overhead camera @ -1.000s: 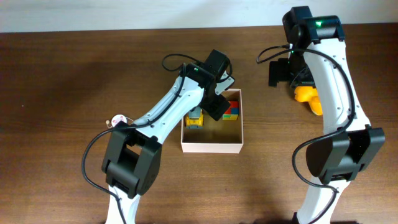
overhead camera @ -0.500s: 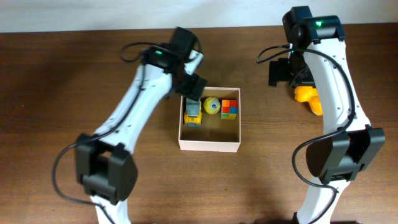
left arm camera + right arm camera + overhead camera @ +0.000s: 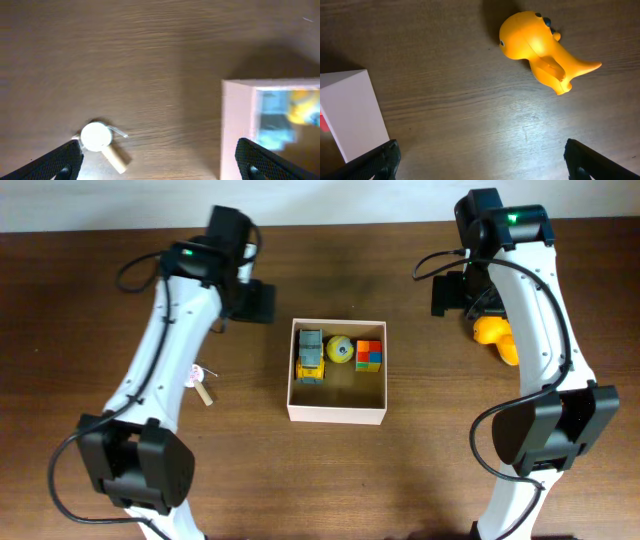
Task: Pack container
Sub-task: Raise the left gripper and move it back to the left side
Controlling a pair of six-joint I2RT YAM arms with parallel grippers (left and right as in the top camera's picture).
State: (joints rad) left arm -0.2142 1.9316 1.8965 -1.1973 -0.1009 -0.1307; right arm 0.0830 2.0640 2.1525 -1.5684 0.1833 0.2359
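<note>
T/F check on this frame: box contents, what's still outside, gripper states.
1. The container holds three toys: a toy truck, a yellow ball and a multicoloured cube. True.
2. The orange toy is in the container. False: it lies on the table, right of the container.
3. The left gripper and right gripper are both open, holding nothing. True.
4. The left gripper hovers over the container. False: it is over the table left of it, near a small white and tan item.

table: matt wood grain | container: matt cardboard | orange toy: glossy plastic
</note>
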